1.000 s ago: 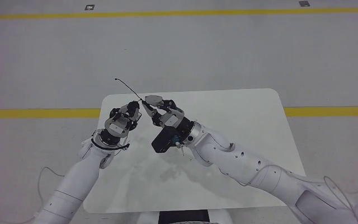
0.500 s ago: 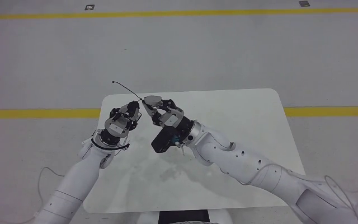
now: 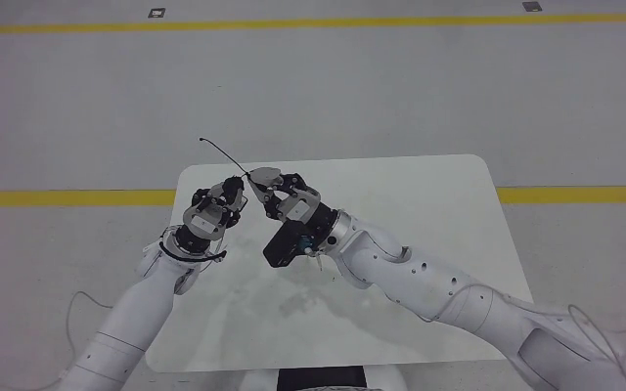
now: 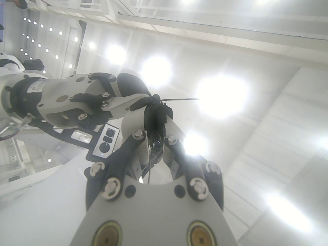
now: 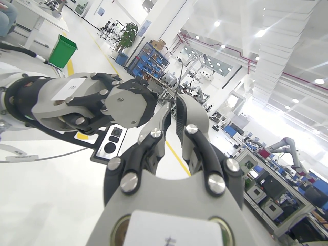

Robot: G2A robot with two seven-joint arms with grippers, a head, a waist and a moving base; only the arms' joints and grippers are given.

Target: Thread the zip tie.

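Left pincer clamps the thin black zip tie; right pincer pinches it too.

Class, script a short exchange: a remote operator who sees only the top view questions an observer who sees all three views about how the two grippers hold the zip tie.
Operator: The left gripper and right gripper meet over the table, the zip tie poking out. Is the left holding it?
Observer: Yes; its wrist view shows its jaws shut on the zip tie.
Operator: Anything behind those jaws?
Observer: A strand runs back between its fingers toward the wrist.
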